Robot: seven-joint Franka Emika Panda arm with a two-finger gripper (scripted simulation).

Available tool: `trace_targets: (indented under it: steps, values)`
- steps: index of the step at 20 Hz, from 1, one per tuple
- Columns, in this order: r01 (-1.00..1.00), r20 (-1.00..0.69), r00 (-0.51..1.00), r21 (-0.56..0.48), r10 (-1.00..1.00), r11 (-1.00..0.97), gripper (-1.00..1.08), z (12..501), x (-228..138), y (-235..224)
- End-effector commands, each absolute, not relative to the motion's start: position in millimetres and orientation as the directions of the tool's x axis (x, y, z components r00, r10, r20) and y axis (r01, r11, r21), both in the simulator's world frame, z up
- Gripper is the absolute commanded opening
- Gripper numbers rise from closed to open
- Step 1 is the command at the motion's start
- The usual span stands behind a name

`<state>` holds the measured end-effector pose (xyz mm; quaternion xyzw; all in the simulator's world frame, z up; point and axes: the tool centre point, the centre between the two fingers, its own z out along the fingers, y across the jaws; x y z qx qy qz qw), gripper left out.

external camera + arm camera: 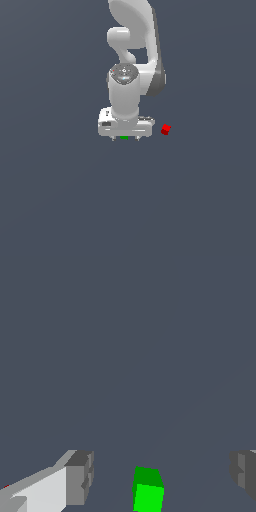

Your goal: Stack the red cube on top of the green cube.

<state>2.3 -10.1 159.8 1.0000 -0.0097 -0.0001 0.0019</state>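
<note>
The red cube [166, 130] lies on the dark floor to the exterior view's right of the arm's hand, apart from it. Only a thin sliver of the green cube [124, 137] shows under the hand in the exterior view. In the wrist view the green cube [148, 489] sits below and between the two fingers, touched by neither. My gripper [160, 476] is open, its fingertips [80, 476] spread wide with nothing held. A tiny red speck at the wrist view's edge may be the red cube.
The white arm [131, 50] rises behind the hand and hides most of the floor under it. The plain dark grey floor [60, 200] surrounds both cubes.
</note>
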Motion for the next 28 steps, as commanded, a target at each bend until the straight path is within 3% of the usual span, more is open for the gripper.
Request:
trace_targets:
  steps: [1,14,28]
  values:
    - [-0.019,0.000,1.000,0.004,-0.019,-1.000,1.00,159.8,2.3,-10.1]
    - [-0.080,0.000,0.997,0.003,-0.080,-0.997,1.00,148.6,-23.9,12.8]
    - [-0.251,0.000,0.968,0.002,-0.251,-0.968,1.00,116.3,-90.0,87.9]
